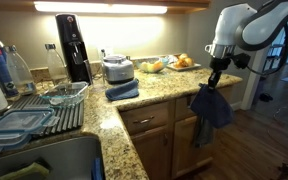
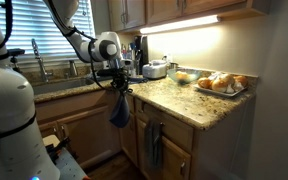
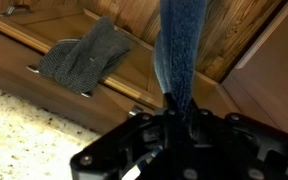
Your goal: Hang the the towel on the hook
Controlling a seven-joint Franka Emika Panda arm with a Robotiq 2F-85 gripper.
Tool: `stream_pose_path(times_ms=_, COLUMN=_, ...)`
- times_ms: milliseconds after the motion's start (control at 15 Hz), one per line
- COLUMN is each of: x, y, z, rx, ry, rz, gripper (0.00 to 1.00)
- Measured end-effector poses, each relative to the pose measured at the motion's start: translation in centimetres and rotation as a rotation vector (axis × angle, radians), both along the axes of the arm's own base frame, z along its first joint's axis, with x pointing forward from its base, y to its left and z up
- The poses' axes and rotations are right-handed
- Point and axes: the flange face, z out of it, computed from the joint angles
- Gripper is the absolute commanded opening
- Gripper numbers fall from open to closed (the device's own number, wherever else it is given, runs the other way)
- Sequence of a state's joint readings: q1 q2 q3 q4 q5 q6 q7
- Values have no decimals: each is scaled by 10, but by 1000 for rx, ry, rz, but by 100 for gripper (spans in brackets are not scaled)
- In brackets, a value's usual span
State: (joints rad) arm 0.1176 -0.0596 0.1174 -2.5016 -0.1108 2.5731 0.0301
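We have the towel (image 1: 211,108) hanging in the air just off the corner of the surface (image 1: 154,100), in front of the wooden cabinets (image 1: 159,140). It is pinched at its top by the end effector (image 1: 217,72), whose jaws are pressed together on a gathered bunch of cloth. In the wrist view the towel (image 3: 179,45) runs straight out from between them. It falls in a loose drape in both exterior views, so we judge it light, soft and fully limp. It will hold no shape and will swing when carried, and only the pinched part goes where we send it. The weave looks matte rather than slick, so we expect it to catch on a hook rather than slide off, and nothing about it seems fragile. A hold near one end suits hanging, since the cloth just below the jaws is what we would lay over the hook. We cannot make out the hook itself. A darker grey towel (image 3: 84,55) hangs against the cabinets nearby, and a folded blue towel (image 1: 122,90) lies on the surface, well apart from ours.
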Motion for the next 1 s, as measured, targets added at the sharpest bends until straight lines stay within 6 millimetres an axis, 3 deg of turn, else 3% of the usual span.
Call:
stream_pose_path(times_ms=667, x=-2, y=1, z=-67, rx=6, ry=5, rz=50, gripper=5)
stream_pose_path(times_ms=1000, x=10, y=-9, z=-86, rx=-10, ry=-2, rz=75, gripper=4)
